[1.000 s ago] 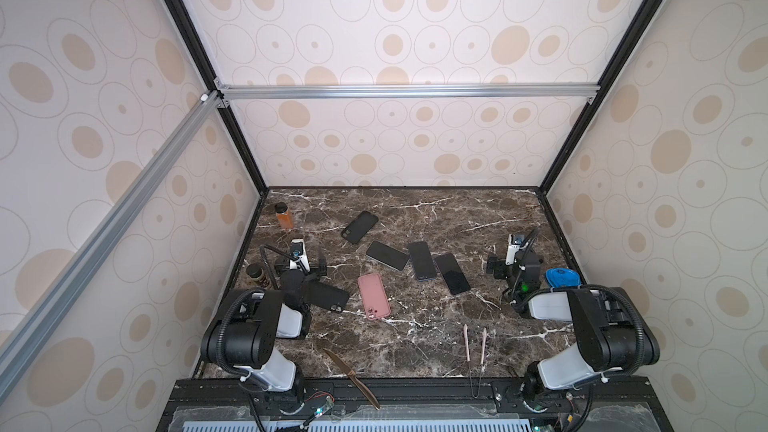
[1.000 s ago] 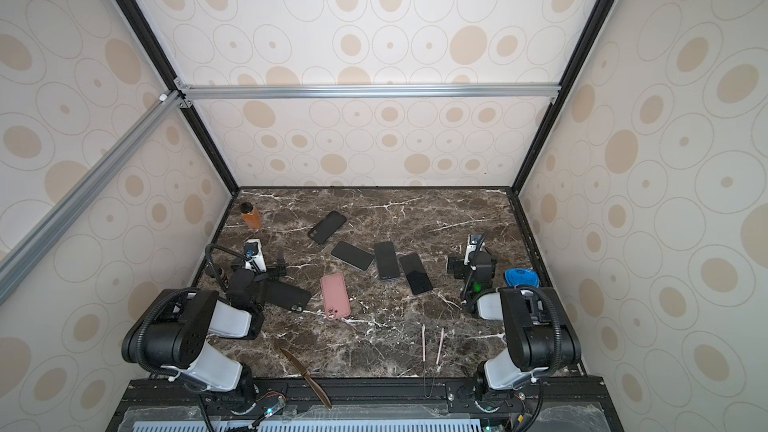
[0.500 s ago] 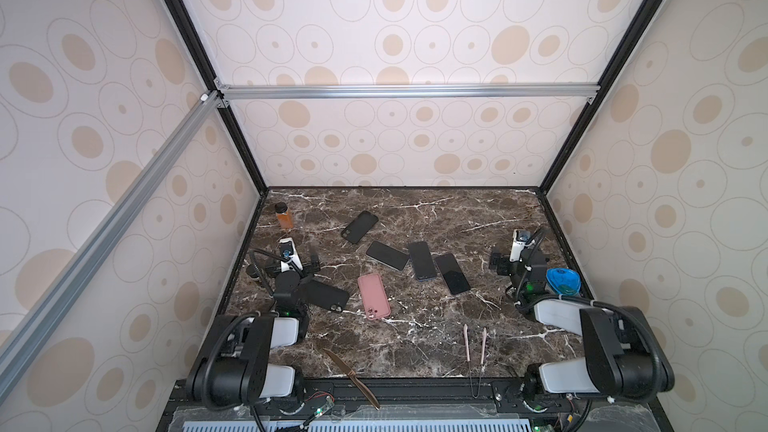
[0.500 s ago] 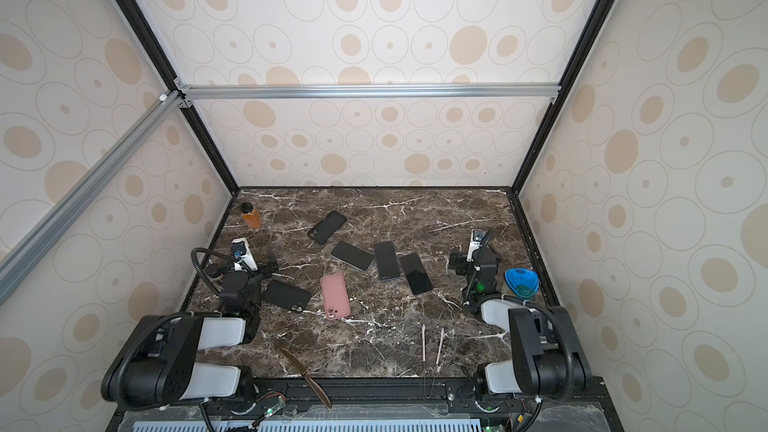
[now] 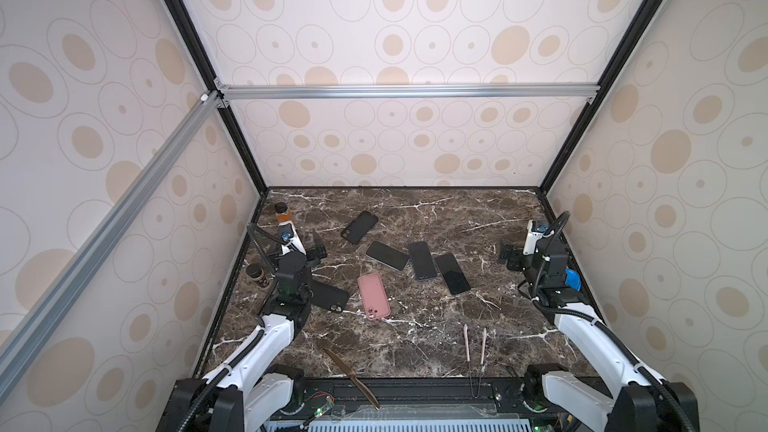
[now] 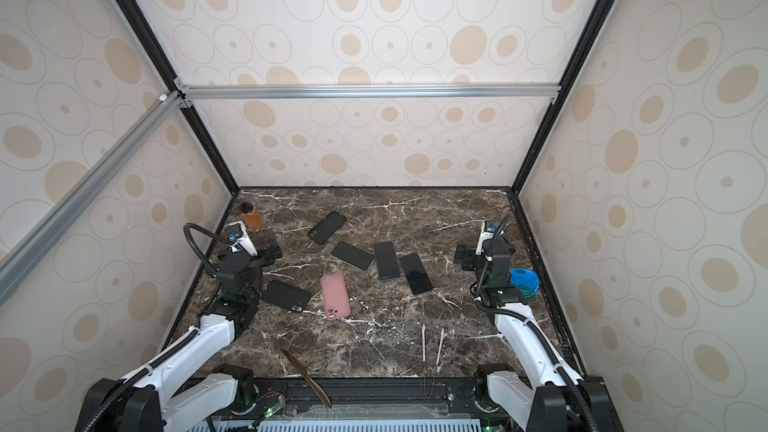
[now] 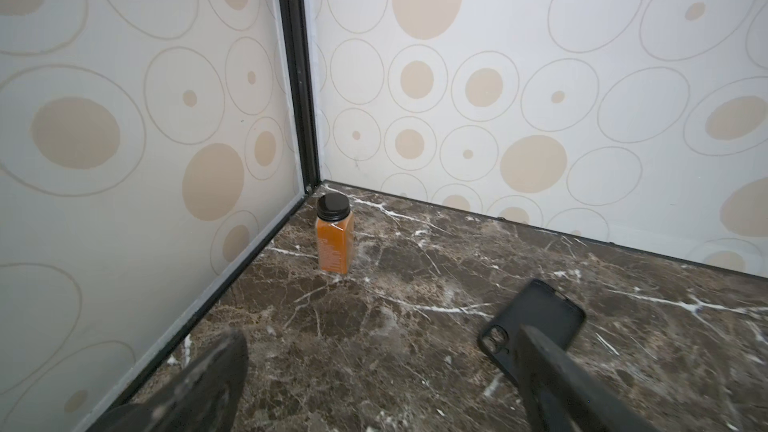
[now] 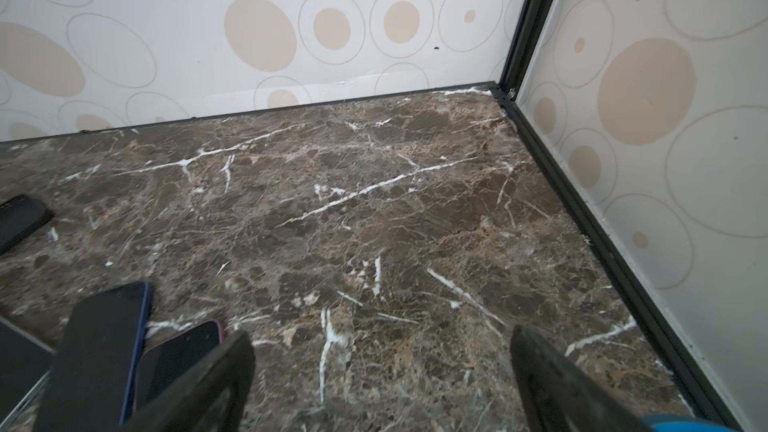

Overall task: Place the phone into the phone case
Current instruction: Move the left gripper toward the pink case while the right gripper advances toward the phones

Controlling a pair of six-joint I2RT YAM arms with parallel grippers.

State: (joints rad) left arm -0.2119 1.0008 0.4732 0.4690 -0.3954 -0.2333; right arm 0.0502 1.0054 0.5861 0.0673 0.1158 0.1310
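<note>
Both top views showed left gripper [image 5: 316, 248] spread, empty; pink case [image 5: 374, 296] lay off its inner side, likely light, bendy. Phones [image 5: 422, 260] lay flat, nearer spread, empty right gripper [image 5: 509, 257]; probably stiff, slick, thin: pinch long edges.

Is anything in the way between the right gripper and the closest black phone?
Nothing visible. Only bare brown marble tabletop lies between the open right gripper and the nearest flat black phone, the rightmost of three.
</note>
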